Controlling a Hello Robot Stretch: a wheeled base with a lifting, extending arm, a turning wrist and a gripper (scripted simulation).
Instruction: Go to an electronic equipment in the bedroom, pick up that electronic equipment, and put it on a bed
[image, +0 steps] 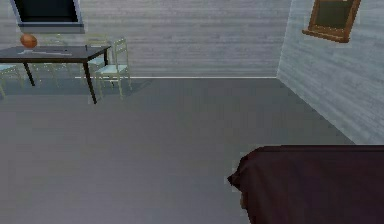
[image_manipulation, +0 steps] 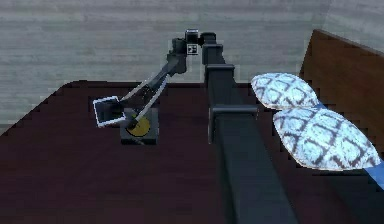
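Over the bed (image_manipulation: 60, 170) | claw (image_manipulation: 126, 106) at small white-edged device (image_manipulation: 104, 112), seemingly tilted, long axis unclear; claw's spread and hold: cannot tell

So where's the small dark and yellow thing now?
In the arm side view's left half, the small dark and yellow thing lies on the dark bed cover, left of the arm and the patterned pillows.

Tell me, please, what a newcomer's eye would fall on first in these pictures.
The dark arm crosses the arm side view's middle above a dark red bed, with a small yellow-marked object near its far end. Beside it, at the right, lie two blue-and-white patterned pillows. In the forward view's upper left stands a dark table.
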